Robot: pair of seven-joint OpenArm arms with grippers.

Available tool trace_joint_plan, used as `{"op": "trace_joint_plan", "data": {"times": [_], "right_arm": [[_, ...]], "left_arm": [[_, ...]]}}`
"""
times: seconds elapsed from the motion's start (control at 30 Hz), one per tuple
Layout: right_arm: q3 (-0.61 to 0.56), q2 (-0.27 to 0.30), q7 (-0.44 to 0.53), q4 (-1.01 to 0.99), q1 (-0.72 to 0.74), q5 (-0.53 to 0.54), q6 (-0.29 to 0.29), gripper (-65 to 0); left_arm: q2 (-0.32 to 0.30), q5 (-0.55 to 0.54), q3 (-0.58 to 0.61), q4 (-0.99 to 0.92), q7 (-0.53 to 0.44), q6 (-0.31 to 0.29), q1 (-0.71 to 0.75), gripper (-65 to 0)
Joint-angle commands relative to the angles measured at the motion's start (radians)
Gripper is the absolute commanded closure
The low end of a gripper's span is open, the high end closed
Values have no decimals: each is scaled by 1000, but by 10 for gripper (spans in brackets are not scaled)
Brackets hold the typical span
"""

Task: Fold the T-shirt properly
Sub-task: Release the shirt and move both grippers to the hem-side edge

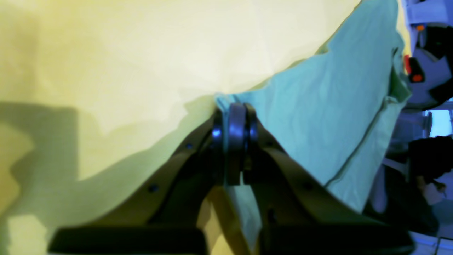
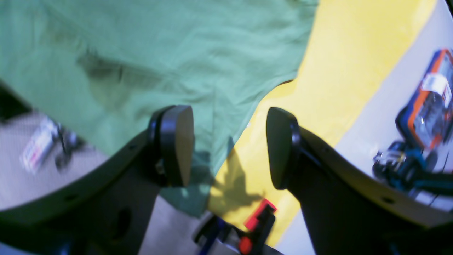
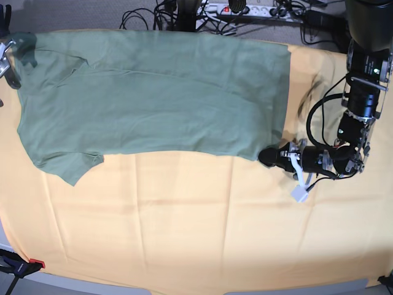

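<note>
The sage-green T-shirt [image 3: 153, 98] lies spread flat across the far half of the table, one sleeve pointing at the near left. My left gripper [image 3: 268, 157] lies low at the shirt's near right hem corner. In the left wrist view the left gripper [image 1: 233, 109] is shut, with the corner of the T-shirt [image 1: 318, 106] pinched between its pads. My right gripper [image 3: 7, 55] shows only partly at the far left edge, by the other sleeve. In the right wrist view the right gripper [image 2: 230, 148] stands open above the T-shirt's [image 2: 159, 53] edge, holding nothing.
A yellow-orange table cloth [image 3: 196, 227] covers the table. A red-tipped clamp [image 3: 24, 266] grips its near left corner. Cables and a power strip [image 3: 245, 9] run behind the far edge. An orange and blue object [image 2: 428, 102] lies on the grey surface beyond the cloth.
</note>
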Motion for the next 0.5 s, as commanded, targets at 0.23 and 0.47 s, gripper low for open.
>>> {"op": "trace_joint_plan", "data": {"times": [0.23,0.47], "right_arm": [[6,-124,57,6,173,0,-23,-348],[-229,-193,137,-161,424,-181,-64,-350]], "left_arm": [[-14,-9,-8,10,14,0,-44,0],[-14,-9,-8,10,35,0,-43,0]]}}
